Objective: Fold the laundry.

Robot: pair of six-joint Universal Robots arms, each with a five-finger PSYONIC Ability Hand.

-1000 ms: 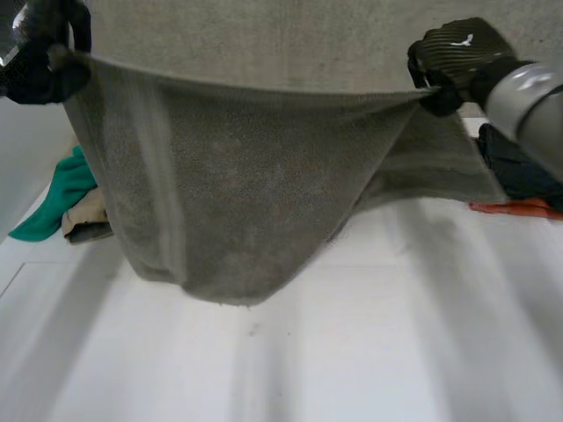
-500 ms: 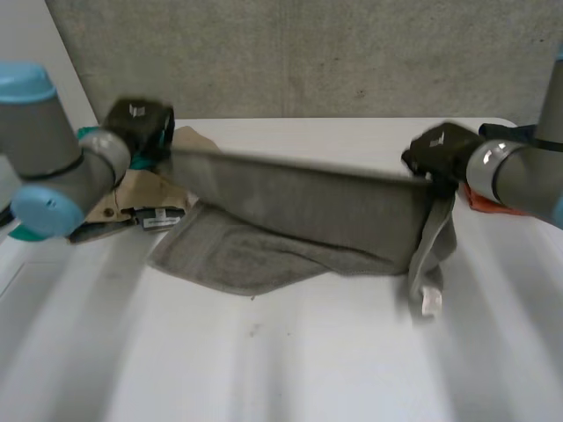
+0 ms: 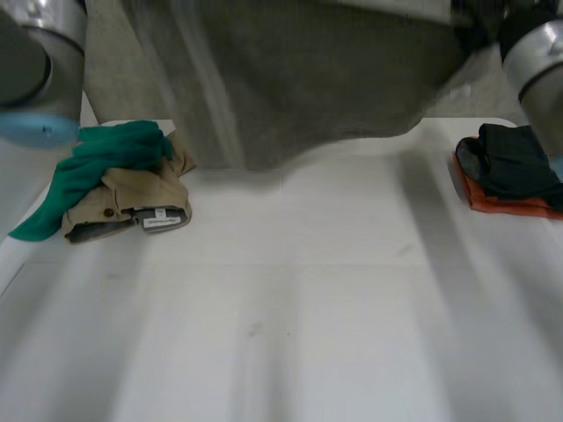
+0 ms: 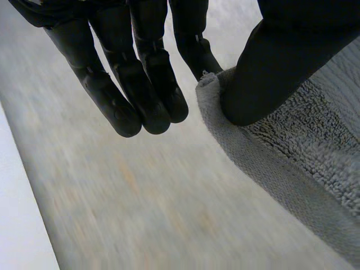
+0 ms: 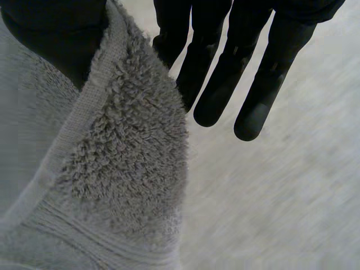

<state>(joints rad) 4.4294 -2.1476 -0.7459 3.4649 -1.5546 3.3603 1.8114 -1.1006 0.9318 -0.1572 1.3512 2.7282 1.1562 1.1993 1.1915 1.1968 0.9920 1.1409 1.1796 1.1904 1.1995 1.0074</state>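
The grey towel [image 3: 308, 88] hangs in the air over the far edge of the table [image 3: 308, 352]. It is stretched wide between the two hands, and its lower hem seems to be clear of the surface.

The left hand [image 4: 135, 84] has one upper corner. Its thumb [image 4: 270, 73] presses the terry against a finger behind it, and the other fingers hang straight and free. The right hand [image 5: 225, 84] pinches the opposite upper corner the same way, thumb [image 5: 50, 34] on the hem band and the remaining fingers extended beside the cloth. Holding it by two corners probably lets the towel's weight pull it flat, ready to be laid down or halved.

The left arm [image 3: 40, 70] and right arm [image 3: 537, 61] are raised high at either side.

A green garment [image 3: 97, 163] lies on a tan garment [image 3: 132, 198] near the table's left edge. A dark garment [image 3: 515, 158] sits on an orange garment [image 3: 497, 204] at the right edge. This likely keeps the middle free for folding.
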